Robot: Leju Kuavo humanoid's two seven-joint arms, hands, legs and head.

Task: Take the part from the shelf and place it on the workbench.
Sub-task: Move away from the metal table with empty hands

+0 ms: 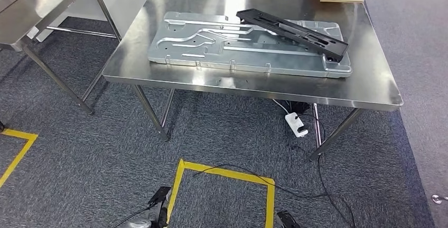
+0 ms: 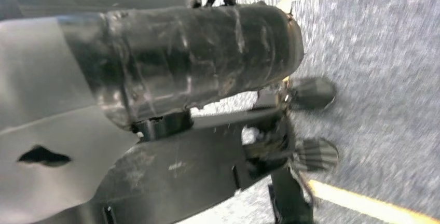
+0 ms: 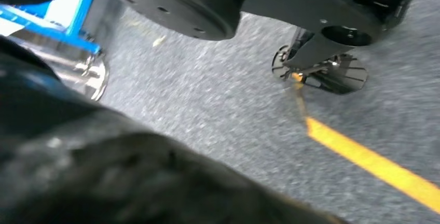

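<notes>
No text, label or number can be read anywhere.

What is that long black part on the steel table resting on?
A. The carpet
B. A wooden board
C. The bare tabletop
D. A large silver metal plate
D: the black part lies slantwise across the silver metal plate on the table.

The left hand (image 2: 155, 110) has a smooth, pale grey plastic cover (image 2: 46, 94) with a small ragged dark hole (image 2: 44, 156) in it. Beside the cover is a thick cylindrical part wrapped in glossy black tape (image 2: 197, 53), creased and scuffed, its loose tape ends sticking up at the edge. Beyond a flat dark grey scratched plate (image 2: 171, 172) are two rounded black ribbed fingertips (image 2: 316, 154). Beside the right hand (image 3: 104, 172) is a blurred dark grey and black mass with faint pale scuffs.
</notes>
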